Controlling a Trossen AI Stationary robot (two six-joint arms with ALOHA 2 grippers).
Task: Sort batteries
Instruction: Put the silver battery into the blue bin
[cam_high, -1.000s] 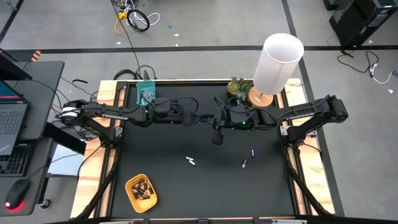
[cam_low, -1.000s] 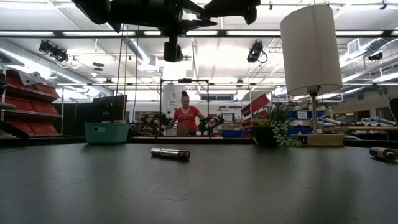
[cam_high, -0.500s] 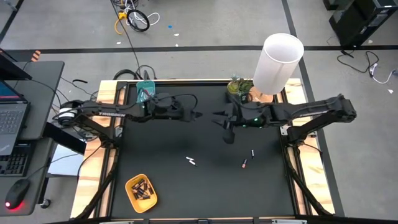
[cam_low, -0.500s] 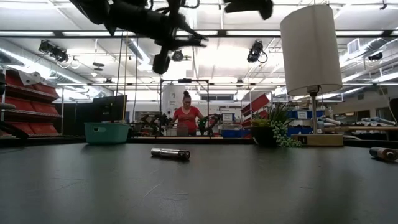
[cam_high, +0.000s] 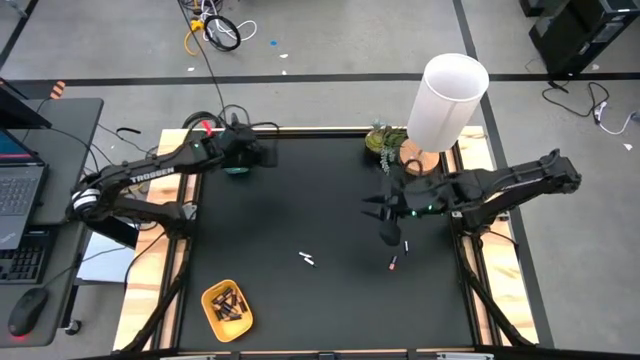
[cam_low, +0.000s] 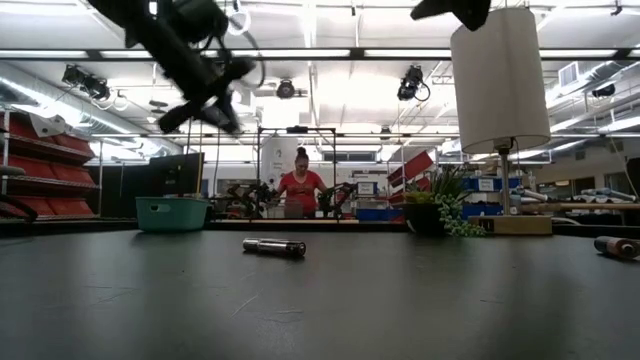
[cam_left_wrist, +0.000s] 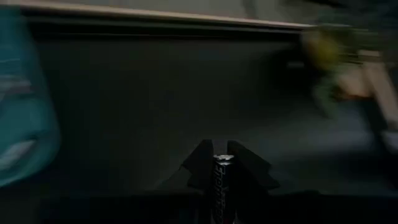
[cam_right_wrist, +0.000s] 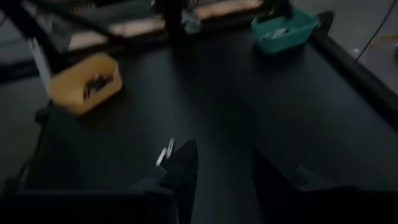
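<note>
Left gripper (cam_left_wrist: 221, 163) clamps a pale battery (cam_left_wrist: 222, 186) beside the teal tray (cam_high: 237, 165); we release only once centred over it. Right gripper (cam_right_wrist: 222, 163) open, empty, above loose batteries (cam_high: 399, 254).

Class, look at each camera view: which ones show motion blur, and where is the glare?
Left wrist view: the teal tray and plant smear sideways, while the held battery stays sharp. Right wrist view: dim and soft. Low view: ceiling lights glare and the left arm is blurred. High view: evenly lit.
</note>
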